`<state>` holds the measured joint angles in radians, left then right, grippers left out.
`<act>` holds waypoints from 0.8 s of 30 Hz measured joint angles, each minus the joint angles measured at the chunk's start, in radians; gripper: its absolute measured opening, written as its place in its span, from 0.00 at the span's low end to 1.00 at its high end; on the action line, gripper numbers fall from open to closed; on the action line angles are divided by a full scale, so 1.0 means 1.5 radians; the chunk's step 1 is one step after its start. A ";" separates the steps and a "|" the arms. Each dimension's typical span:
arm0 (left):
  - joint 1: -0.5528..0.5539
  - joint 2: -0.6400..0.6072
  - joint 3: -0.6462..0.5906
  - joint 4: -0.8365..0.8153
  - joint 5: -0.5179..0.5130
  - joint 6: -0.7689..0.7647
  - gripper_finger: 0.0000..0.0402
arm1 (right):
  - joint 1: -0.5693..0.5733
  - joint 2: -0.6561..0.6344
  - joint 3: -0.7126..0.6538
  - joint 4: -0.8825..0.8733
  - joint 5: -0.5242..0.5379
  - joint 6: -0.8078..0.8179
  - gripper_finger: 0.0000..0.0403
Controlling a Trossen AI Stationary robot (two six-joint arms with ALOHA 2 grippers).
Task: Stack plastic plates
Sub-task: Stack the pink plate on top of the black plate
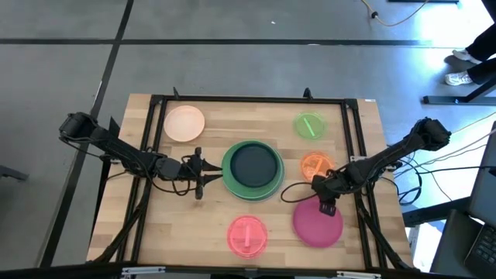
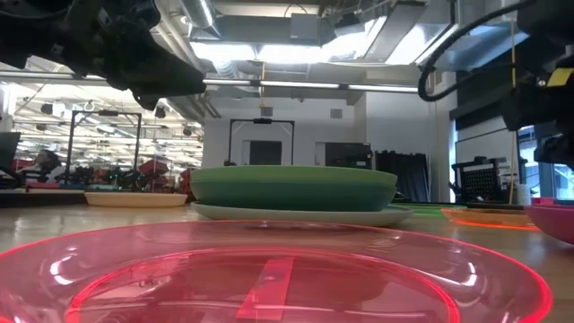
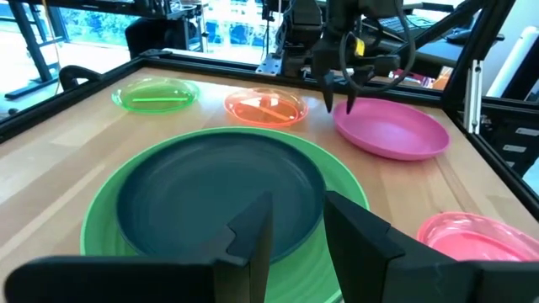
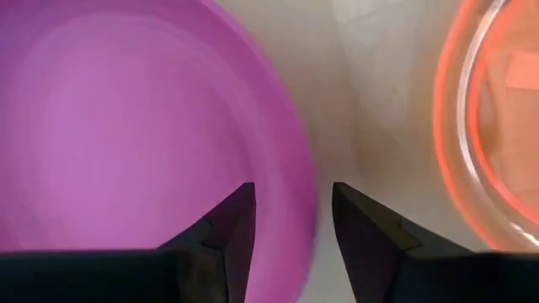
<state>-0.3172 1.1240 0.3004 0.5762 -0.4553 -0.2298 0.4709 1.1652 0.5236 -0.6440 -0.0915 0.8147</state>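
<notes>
Mid-worktop (image 1: 209, 225): plate stack (image 1: 253, 170), dark on green; left gripper (image 1: 203, 175) beside it, fingers apart. Right gripper (image 4: 290, 227) parted over magenta plate (image 4: 135, 143) rim, orange plate (image 4: 497, 126) just beside; only low view shows pale plate (image 2: 296, 213) under the stack.

wooden table (image 1: 209, 225), black frame (image 1: 248, 99), grey floor (image 1: 232, 46), white shoes (image 1: 463, 66)

bright overhead light | ceiling glare low view | right wrist view blurred
</notes>
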 joint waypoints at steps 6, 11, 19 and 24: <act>0.000 0.000 0.000 0.000 0.000 0.000 0.25 | 0.000 0.000 -0.027 0.039 0.013 0.000 0.36; 0.000 0.000 0.000 -0.001 0.000 0.000 0.25 | 0.000 0.000 -0.041 0.088 -0.014 0.000 0.24; 0.000 0.000 0.000 -0.012 0.000 0.000 0.25 | 0.000 -0.001 -0.041 0.089 0.021 -0.026 0.02; 0.000 0.000 0.000 -0.012 0.000 0.000 0.25 | 0.000 -0.001 -0.041 0.100 0.021 -0.068 0.03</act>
<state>-0.3172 1.1240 0.3004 0.5582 -0.4553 -0.2295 0.4709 1.1645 0.4622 -0.4933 -0.0608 0.7126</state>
